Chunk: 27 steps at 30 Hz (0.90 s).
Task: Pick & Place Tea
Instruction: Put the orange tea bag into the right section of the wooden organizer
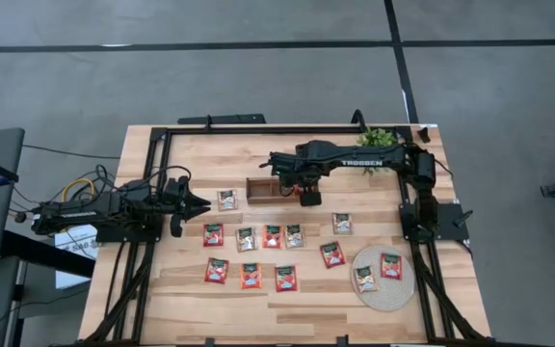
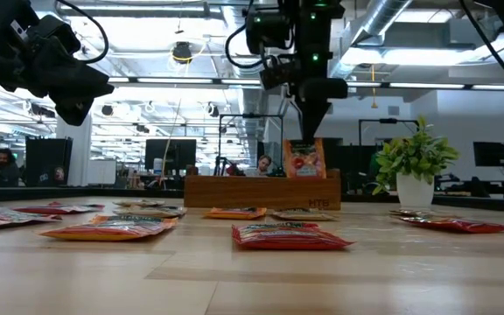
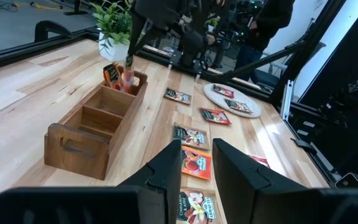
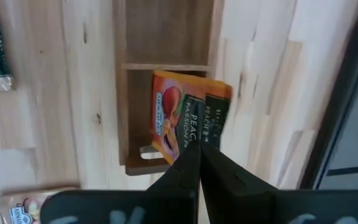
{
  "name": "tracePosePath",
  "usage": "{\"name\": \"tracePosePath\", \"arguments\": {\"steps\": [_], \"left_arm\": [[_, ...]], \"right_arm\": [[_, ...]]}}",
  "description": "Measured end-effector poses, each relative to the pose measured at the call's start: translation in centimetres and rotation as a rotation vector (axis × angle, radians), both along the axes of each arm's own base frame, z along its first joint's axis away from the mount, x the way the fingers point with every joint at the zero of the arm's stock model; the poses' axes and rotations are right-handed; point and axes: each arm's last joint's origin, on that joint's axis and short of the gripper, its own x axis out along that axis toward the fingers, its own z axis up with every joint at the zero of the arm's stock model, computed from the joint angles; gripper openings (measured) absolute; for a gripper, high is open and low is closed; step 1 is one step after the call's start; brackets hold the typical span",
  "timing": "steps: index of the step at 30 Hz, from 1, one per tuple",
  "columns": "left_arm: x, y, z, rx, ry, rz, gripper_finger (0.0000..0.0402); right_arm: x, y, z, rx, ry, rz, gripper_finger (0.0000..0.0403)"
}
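Observation:
Several flat tea sachets, red ones [image 1: 213, 234] and beige ones [image 1: 247, 238], lie flat on the wooden table. A red-orange sachet [image 4: 188, 118] stands upright in the right end compartment of a small wooden box [image 1: 263, 188]. My right gripper [image 2: 313, 122] hangs above that compartment, pointing down, shut on this sachet. My left gripper [image 3: 197, 165] hovers open above the table left of the box, touching nothing, with sachets [image 3: 194, 165] lying below it. My right gripper pinches the red-orange sachet by its upper edge [image 4: 202, 138] between its two fingers, coming from above and pointing down. The sachet [image 2: 304, 159] hangs upright below the fingers. Its lower part sits inside the box's end compartment, hidden behind the box wall [image 2: 261, 188].
A round woven mat [image 1: 379, 294] near the table's right front corner carries two sachets. A potted green plant [image 1: 382, 140] stands at the far edge behind the right arm. The box's other compartments [image 3: 98, 115] show bare wood. A dark frame rail [image 1: 287, 126] borders the table.

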Motion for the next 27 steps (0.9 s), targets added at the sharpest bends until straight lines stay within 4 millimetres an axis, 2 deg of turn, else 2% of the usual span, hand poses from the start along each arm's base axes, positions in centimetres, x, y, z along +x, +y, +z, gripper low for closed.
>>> {"name": "tracePosePath", "arguments": {"steps": [7,27], "left_arm": [[0.0,0.0,0.0,0.0,0.0,0.0,0.0083],[0.0,0.0,0.0,-0.024,-0.001,0.002,0.0083]], "right_arm": [[-0.4,0.1,-1.5,0.034,0.022,-0.018,0.0],[-0.2,-0.6,-1.5,0.033,-0.013,-0.041,0.0]]}}
